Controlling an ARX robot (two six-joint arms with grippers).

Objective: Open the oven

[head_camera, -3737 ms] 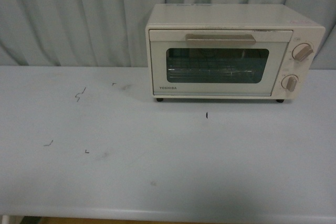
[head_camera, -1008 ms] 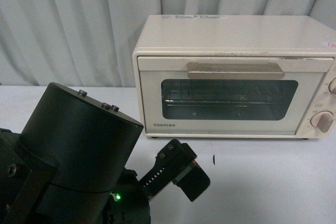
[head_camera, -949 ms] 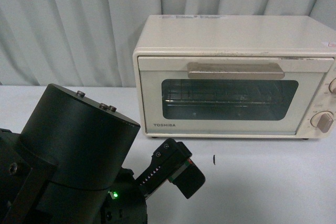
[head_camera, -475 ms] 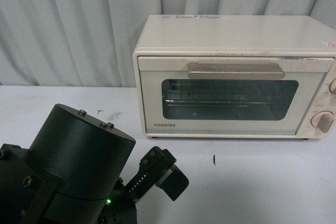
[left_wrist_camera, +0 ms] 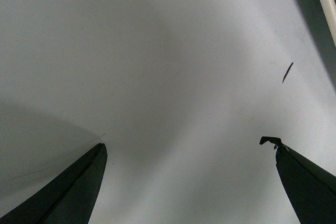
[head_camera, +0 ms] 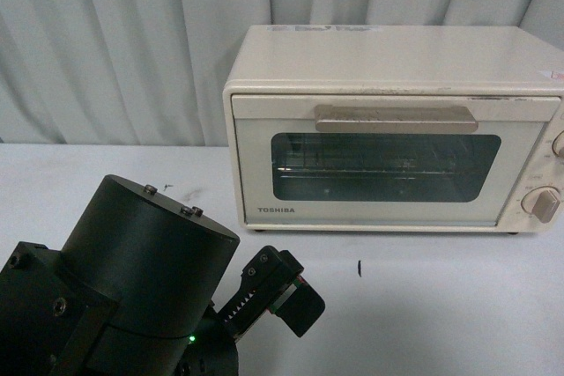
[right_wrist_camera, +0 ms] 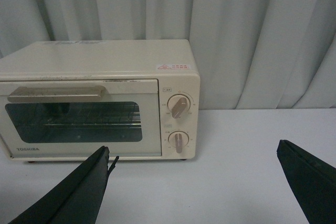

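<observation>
The cream-white oven stands at the back right of the white table, its glass door shut and the beige bar handle across the top of the door. The right wrist view shows the oven head-on, with its handle and two knobs. My right gripper is open and empty, in front of the oven and apart from it. My left gripper is open over bare table, and one of its fingers shows low, in front of the oven's left end.
The bulky black left arm fills the lower left of the front view. Grey curtains hang close behind the oven. A small black mark lies on the white table in front of the door.
Since the earliest frame the view has closed in on the oven and the left arm has come into sight. Over the last second that arm sank slightly. The door stays shut.
</observation>
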